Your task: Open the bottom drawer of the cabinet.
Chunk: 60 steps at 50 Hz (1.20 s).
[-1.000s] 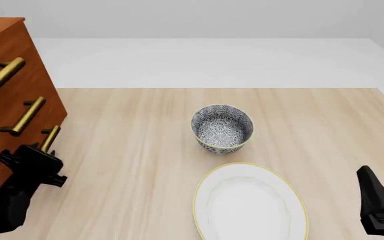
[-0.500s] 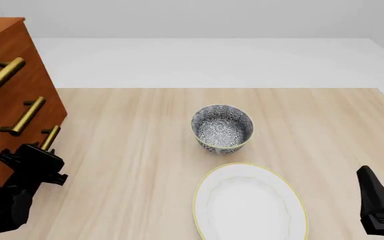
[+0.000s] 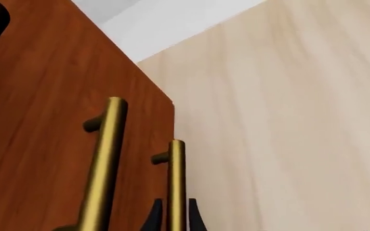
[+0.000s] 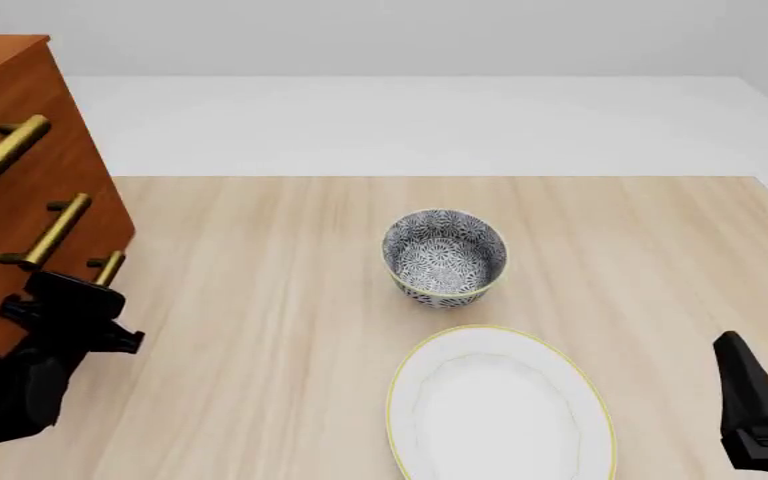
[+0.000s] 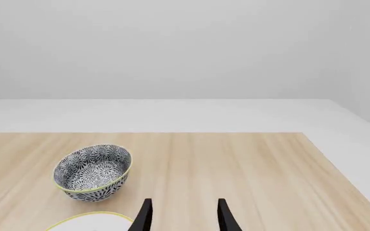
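Two black fingers of the left pincer sit on either side of the lowest brass handle in the left wrist view, clenched on it so far as those tips show; that grasp makes sense, since the bar is the only purchase on the bottom drawer. In the front view the left pincer stands at the foot of the cabinet, which occupies the desk's far-left corner. From these views I cannot tell whether the drawer front has left the cabinet face. Above it run the two upper handles, untouched.

The right pincer hangs released, jaws apart, by the desk's near-right corner, clear of the work. Between the arms, toward the near edge, lie a white plate and, just beyond it, a patterned bowl, apart from each other.

Against the frame half a second ago, the left pincer has shifted slightly rightward, away from the cabinet, and less of the lowest handle shows; likely the pull has begun.
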Each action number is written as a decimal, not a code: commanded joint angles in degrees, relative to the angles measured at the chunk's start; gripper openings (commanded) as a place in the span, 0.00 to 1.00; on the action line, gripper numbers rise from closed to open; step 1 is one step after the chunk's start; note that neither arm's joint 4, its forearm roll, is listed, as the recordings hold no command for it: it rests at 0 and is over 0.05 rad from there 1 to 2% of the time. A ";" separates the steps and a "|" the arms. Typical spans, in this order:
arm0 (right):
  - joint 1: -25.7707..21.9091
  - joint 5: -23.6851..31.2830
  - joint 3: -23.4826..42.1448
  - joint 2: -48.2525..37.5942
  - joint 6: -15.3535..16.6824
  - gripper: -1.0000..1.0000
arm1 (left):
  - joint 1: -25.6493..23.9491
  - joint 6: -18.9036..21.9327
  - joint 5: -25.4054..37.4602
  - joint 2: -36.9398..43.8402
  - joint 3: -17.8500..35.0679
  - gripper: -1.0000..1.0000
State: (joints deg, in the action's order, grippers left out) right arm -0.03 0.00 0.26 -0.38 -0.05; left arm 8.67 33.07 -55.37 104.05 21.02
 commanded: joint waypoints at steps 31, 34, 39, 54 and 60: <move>-0.01 0.00 0.00 0.00 0.02 1.00 | -16.85 -14.06 32.80 -11.57 4.06 0.00; -0.01 0.00 0.00 -0.01 -0.01 1.00 | -17.63 -14.30 33.99 -12.56 4.73 0.00; 0.00 0.00 0.00 0.00 0.00 1.00 | -18.38 -14.60 34.91 -13.30 5.40 0.00; -0.01 0.00 0.00 0.00 0.00 1.00 | -17.08 -12.29 35.58 -13.74 5.94 0.00; 0.00 0.00 0.00 -0.01 -0.01 1.00 | -17.96 -13.07 39.40 -18.56 6.28 1.00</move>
State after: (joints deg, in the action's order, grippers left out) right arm -0.03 0.00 0.26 -0.38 -0.05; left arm -4.88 24.24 -21.59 91.38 28.14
